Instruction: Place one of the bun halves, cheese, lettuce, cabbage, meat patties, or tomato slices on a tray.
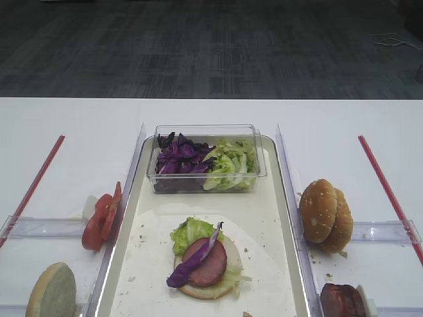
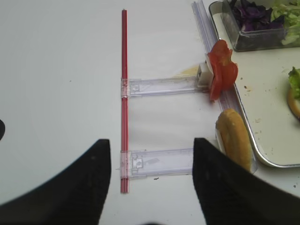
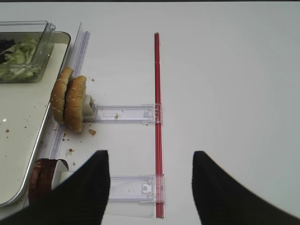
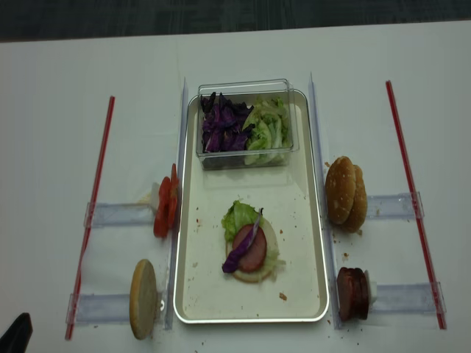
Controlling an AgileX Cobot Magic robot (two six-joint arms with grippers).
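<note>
Both jaws stood spread and empty over the desk outside the tray (image 4: 316, 220). On the tray lay bun, lettuce, patty (image 4: 252, 250), cabbage; beside its left rim stood tomato (image 4: 165, 209), likely next to pinch.

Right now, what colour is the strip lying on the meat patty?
Deep purple: the cabbage strip lies across the meat patty; clearest in the exterior high view.

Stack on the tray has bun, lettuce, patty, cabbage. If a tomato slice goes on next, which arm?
Left, probably. The tomato slices stand on the tray's left side, just ahead of the open left gripper. The right gripper, also open, faces only sesame buns and meat patties.
</note>
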